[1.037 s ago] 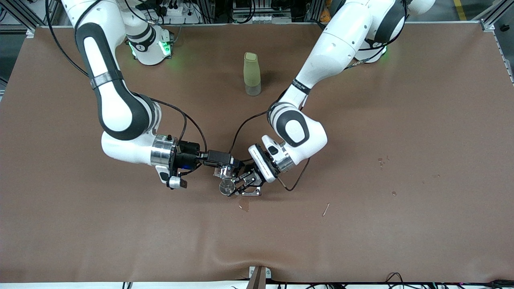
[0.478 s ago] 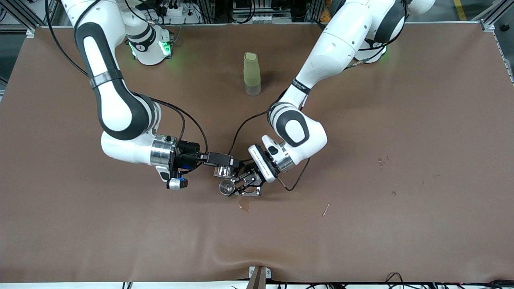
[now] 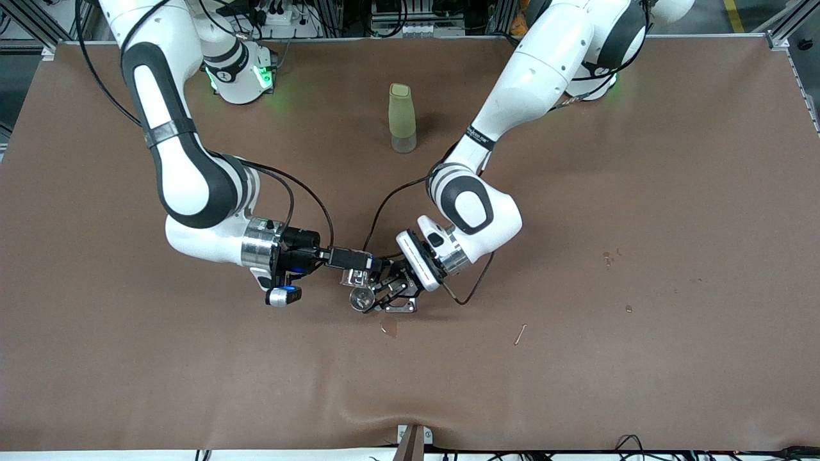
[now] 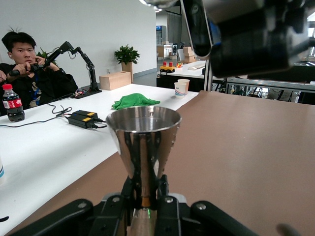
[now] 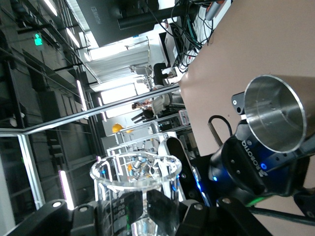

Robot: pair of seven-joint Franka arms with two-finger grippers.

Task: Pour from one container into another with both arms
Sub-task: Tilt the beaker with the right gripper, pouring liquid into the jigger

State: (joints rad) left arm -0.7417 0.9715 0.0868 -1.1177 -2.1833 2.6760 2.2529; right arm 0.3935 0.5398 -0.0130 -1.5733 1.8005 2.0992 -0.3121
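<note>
Over the middle of the brown table, my left gripper (image 3: 382, 296) is shut on the narrow waist of a steel jigger (image 3: 362, 298). The jigger stands upright with its mouth up; in the left wrist view it (image 4: 144, 140) rises from between the left gripper (image 4: 145, 194) fingers. My right gripper (image 3: 356, 264) is shut on a clear glass beaker (image 3: 354, 277), held tilted just above and beside the jigger's rim. In the right wrist view the beaker (image 5: 134, 189) sits in the right gripper (image 5: 150, 206), with the jigger (image 5: 273, 118) a little way off.
A tall olive-green cup (image 3: 402, 118) stands upside down on the table between the two arm bases. A small wet patch (image 3: 389, 330) lies just nearer the front camera than the jigger. A thin stick (image 3: 520, 333) and a few droplets (image 3: 607, 258) lie toward the left arm's end.
My right wrist has rolled a little, changing the beaker's tilt. The left arm and the jigger have stayed still.
</note>
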